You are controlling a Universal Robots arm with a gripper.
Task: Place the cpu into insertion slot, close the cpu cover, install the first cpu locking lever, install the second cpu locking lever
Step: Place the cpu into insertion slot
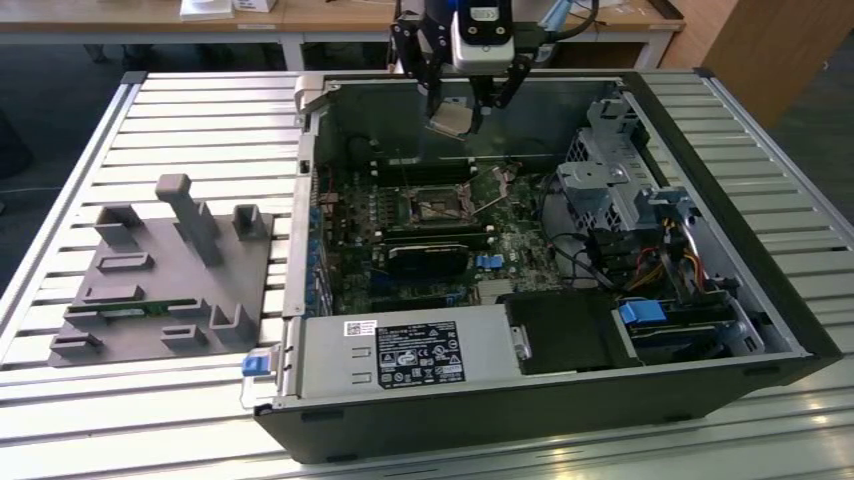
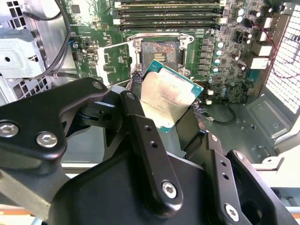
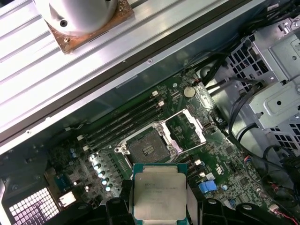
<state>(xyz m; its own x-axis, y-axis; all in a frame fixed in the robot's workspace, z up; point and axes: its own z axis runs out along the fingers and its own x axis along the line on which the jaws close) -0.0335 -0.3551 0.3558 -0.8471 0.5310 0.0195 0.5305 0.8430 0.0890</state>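
Slatted counter, open case on it. Our pincer is clamped on the cpu by its edges, upper centre of the exterior view, clear of the insertion slot. We judge it light, stiff, contacts fragile: edges only.

Open black computer case on a slatted metal table. Inside, labelled grey power supply box, silver drive cage, dark cables, long black memory slots. Just beside the case, on the exterior view's left, grey fixture block.
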